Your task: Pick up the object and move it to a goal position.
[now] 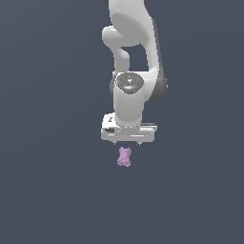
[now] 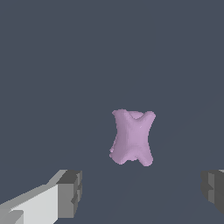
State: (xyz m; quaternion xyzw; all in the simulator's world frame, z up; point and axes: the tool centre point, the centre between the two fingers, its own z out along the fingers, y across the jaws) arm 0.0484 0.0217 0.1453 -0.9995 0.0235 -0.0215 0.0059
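Right now the white arm [image 1: 128, 62] reaches down from the top of the exterior view, its wrist pointing straight at the dark slate-grey desk [image 1: 47, 190]. The tool [image 1: 128, 142] hangs at the end of it, a broad white block with two short finger stubs showing under its lower edge. In the wrist view the two grey fingertips [image 2: 70, 193] stand wide apart, one at each side of the picture, with nothing between them, so the tool is spread and holds nothing. The object [image 1: 124, 157], a small pale lilac-purple lumpy figure, lies on the desk just below the tool in the exterior view, a little toward that view's left of the tool's middle, and apart from the finger stubs. It is clearly narrower than the tool's white block. The wrist view shows it more fully [image 2: 132, 137]: a bone-like shape with a pinched waist and knobbly, flared ends, two lobes at each end, with its long axis running away from the camera and leaning slightly. It sits beyond the fingertips in that view, roughly between their two lines, touching neither. Whether the figure lies flat or partly propped on its knobs cannot be told.
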